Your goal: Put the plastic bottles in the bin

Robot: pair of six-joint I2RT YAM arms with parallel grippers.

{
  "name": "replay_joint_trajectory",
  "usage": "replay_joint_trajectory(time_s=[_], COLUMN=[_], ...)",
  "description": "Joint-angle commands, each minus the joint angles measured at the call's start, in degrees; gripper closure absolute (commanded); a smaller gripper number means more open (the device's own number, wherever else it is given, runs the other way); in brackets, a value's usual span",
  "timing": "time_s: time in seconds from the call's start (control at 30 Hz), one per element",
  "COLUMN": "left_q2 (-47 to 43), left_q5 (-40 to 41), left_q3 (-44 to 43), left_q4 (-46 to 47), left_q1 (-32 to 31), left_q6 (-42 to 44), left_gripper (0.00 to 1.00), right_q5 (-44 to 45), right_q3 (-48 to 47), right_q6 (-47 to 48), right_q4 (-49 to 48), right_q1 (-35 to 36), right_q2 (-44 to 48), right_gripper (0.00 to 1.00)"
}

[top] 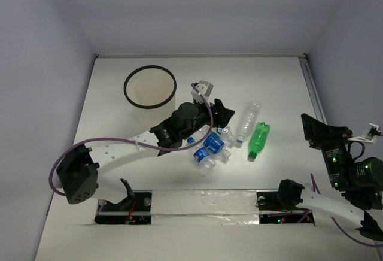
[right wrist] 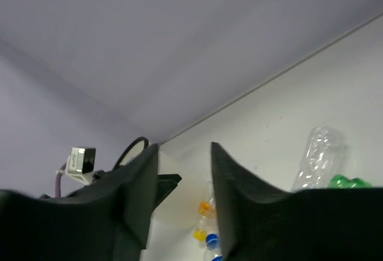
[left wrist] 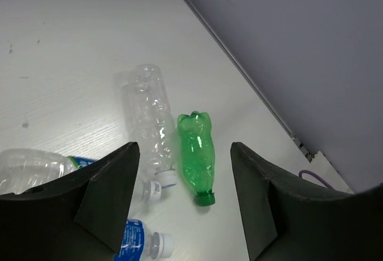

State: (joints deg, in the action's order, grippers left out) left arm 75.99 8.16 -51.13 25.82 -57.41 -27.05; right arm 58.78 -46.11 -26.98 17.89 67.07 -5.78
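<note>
Nothing is scored yet. The bin point(top: 128, 96) stands toward the far-left corner of the bench point(top: 281, 87), and from above no bottle shows inside it. Every bottle in sight is lying out on the bench, so by my reading the whole job is ahead.

The left gripper point(left wrist: 184, 153) is out over the middle of the bench with its fingers spread wide and nothing between them. Through that gap its own camera shows the clear bottle point(left wrist: 146, 111) and the green bottle point(left wrist: 196, 153), lying side by side just right of centre with their caps toward the near edge. The blue-labelled bottles point(top: 209, 147) are bunched close under that arm, a touch nearer the near edge. One orange-capped bottle point(right wrist: 205, 206) peeks out of the same huddle in the right wrist view.

The right gripper point(right wrist: 184, 153) hangs at the right edge of the bench, well apart from the pile. Its fingers are parted and pinching nothing, and it looks across toward the bottles.

So the count stands at no bottles visibly binned and the full handful left to go. The left arm looks best placed to open the account. Which bottle it is lining up on, I cannot tell.
</note>
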Motion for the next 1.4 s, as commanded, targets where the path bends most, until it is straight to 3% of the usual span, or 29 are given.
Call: replay_joint_trajectory(time_s=[0.0, 0.03, 0.07, 0.17, 0.2, 0.23, 0.27, 0.3, 0.53, 0.63, 0.67, 0.7, 0.73, 0.83, 1.0, 1.2, 1.37], left_q2=[3.37, 4.68, 7.4, 13.72, 15.4, 18.73, 20.5, 22.17, 34.74, 40.46, 42.73, 43.8, 45.03, 49.42, 54.88, 63.66, 68.41], left_q5=[-1.74, -2.27, -2.8, -2.98, -2.8, -2.98, -2.89, -2.8, -0.96, -1.83, -1.92, -2.27, -2.01, 0.7, 6.42, 11.61, 11.35], left_q3=[-5.98, -7.13, -9.66, -15.72, -17.4, -20.64, -22.33, -24.26, -39.46, -46.76, -49.3, -50.63, -52.12, -57.75, -64.78, -77.16, -81.22], left_q4=[2.13, 1.43, 0.55, -2.34, -3.05, -4.54, -5.42, -6.3, -12.72, -17.2, -18.34, -18.88, -19.92, -24.58, -29.86, -37.59, -39.8], left_q1=[-0.25, -0.25, -0.25, -1.47, -1.48, -1.48, -1.48, -2.0, -2.01, -2.01, -2.01, -2.01, -2.01, -2.53, -2.53, -3.06, -3.06], left_q6=[2.26, 2.52, 2.96, 5.07, 5.42, 6.3, 6.74, 7.09, 8.76, 9.82, 10.34, 10.52, 10.61, 10.96, 11.14, 12.02, 12.2], left_gripper=[0.41, 0.41, 0.42, 0.51, 0.6, 0.76, 0.76, 1.0, 1.0, 0.76, 0.62, 0.62, 0.5, 0.38, 0.31, 0.26, 0.25], right_q5=[2.73, 3.35, 3.79, 4.59, 4.15, 3.54, 3.53, 3.36, 3.0, 2.39, 2.04, 2.04, 1.78, 1.25, 0.02, -1.65, -2.09], right_q3=[0.23, 0.14, -0.03, 0.05, 0.14, 0.4, 0.49, 0.58, 1.2, 2.16, 2.68, 2.86, 3.13, 3.31, 3.3, 4.01, 3.66], right_q6=[-0.96, -1.66, -2.19, -3.43, -3.43, -3.6, -3.6, -3.78, -6.24, -6.42, -6.33, -6.33, -6.33, -6.15, -6.15, -5.36, -5.19], right_q4=[1.79, 3.02, 3.55, 4.08, 3.91, 3.82, 3.82, 3.91, 5.66, 5.32, 4.79, 4.52, 4.09, 4.17, 4.26, 3.2, 3.03], right_q1=[-0.18, -0.18, -0.18, -0.18, -0.18, -0.18, -0.18, -0.18, -0.18, -0.18, -0.18, -0.18, -0.18, -0.18, -0.18, -0.18, -0.18], right_q2=[0.59, 0.68, 0.86, 1.91, 2.17, 2.53, 2.53, 2.53, 2.18, 2.27, 2.27, 2.18, 2.0, 0.78, -0.72, -0.99, -2.04], right_gripper=[0.62, 0.71, 0.89, 0.99, 1.0, 1.0, 1.0, 1.0, 1.0, 1.0, 1.0, 1.0, 1.0, 0.94, 0.62, 0.51, 0.42])
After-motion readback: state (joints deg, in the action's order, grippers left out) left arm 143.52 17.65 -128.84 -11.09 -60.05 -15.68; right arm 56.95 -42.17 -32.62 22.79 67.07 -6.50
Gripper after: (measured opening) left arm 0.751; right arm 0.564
